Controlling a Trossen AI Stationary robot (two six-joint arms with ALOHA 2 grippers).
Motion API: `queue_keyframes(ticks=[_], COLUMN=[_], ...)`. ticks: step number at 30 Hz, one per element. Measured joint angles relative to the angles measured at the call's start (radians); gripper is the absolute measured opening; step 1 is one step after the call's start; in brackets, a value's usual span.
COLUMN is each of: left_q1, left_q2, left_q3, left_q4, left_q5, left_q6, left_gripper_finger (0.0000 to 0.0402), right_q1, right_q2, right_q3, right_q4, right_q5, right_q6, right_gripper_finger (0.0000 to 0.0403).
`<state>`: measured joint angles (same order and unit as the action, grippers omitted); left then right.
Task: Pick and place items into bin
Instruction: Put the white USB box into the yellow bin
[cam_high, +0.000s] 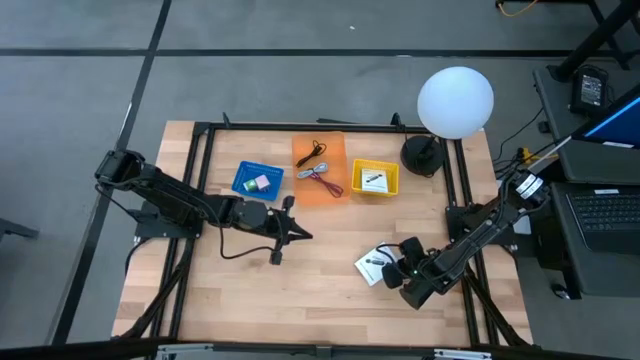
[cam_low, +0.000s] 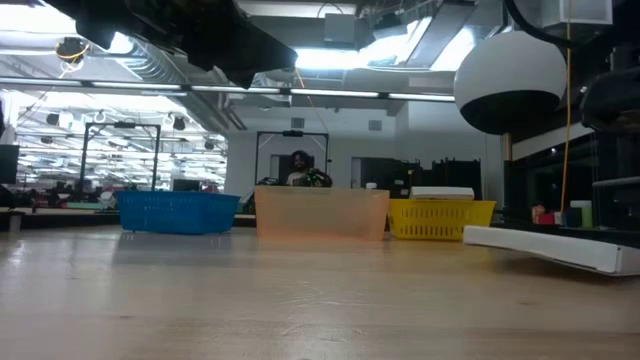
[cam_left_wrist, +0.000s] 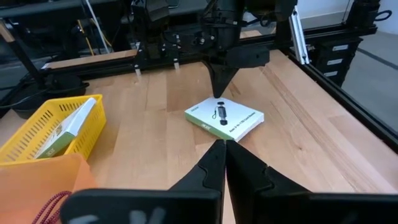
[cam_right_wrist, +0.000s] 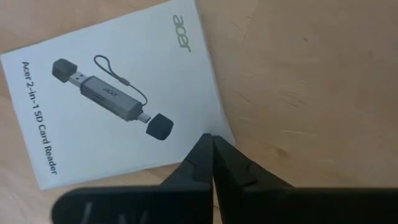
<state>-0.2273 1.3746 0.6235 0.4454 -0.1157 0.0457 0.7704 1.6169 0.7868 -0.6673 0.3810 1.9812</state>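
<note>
White card box (cam_right_wrist: 118, 102), flat, rectangular, matt paperboard printed with a black SD card reader and its name, lay loose on the bare table (cam_right_wrist: 311, 87), directly beneath and just ahead of the right gripper (cam_right_wrist: 212, 144), whose jaws were pressed together, holding nothing, their tip over the box's near corner; judged, this poise above a corner was an approach to a pick not yet made, and the jaws would have to part before they could take so thin an edge. In the low view the box (cam_low: 555, 248) sat slightly tilted, one edge lifted off the wood. Left gripper (cam_left_wrist: 224, 149), jaws likewise closed and empty, was moving, still well apart from the box, its tip pointed toward it across pale, straight-grained planks. Beyond those jaws, three bins in a row: yellow bin (cam_high: 374, 179), rigid lattice plastic, holding a second white card box (cam_high: 373, 180) leaning inside; orange bin (cam_high: 320, 166), translucent and smooth-walled, holding thin black and reddish cables (cam_high: 320, 172); blue bin (cam_high: 258, 180), mesh-sided, holding tiny pink and green pieces (cam_high: 261, 183). Farther off, a white globe lamp (cam_high: 455, 101) on a black base. Sorting by kind suggested the yellow bin as the loose box's place.
</note>
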Motion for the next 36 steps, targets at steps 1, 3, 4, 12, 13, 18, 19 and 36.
queue_keyframes(ticks=[1,3,4,12,13,18,19,36], left_q1=[0.000,0.000,0.000,0.000,0.000,-0.001,0.000,0.014], left_q2=[0.000,0.000,0.000,0.018,0.027,0.127,0.153,0.509], left_q3=[0.000,0.000,0.000,0.000,0.000,0.000,0.000,0.156], left_q4=[0.000,0.000,0.000,0.008,0.009,0.127,0.174,0.311], left_q5=[-0.006,-0.031,-0.049,-0.159,-0.155,-0.133,-0.106,0.151], left_q6=[0.001,0.001,0.001,-0.119,-0.137,-0.253,-0.278,-0.782], left_gripper_finger=[0.0010,0.0016,0.0021,0.0068,0.0075,0.0119,0.0128,0.0226], right_q1=[0.000,0.000,0.000,0.000,0.000,0.000,0.000,0.000], right_q2=[0.000,0.001,0.001,0.002,0.003,0.003,0.003,0.003], right_q3=[0.000,0.000,0.000,-0.002,-0.002,-0.002,-0.002,-0.003], right_q4=[0.000,-0.001,-0.001,-0.003,-0.003,-0.002,-0.003,0.004], right_q5=[-0.001,-0.002,-0.004,0.000,0.004,0.005,0.005,0.011], right_q6=[0.000,0.000,0.000,-0.002,-0.003,-0.003,-0.003,-0.030], right_gripper_finger=[0.0000,0.0000,0.0000,0.0000,0.0000,0.0000,0.0000,0.0000])
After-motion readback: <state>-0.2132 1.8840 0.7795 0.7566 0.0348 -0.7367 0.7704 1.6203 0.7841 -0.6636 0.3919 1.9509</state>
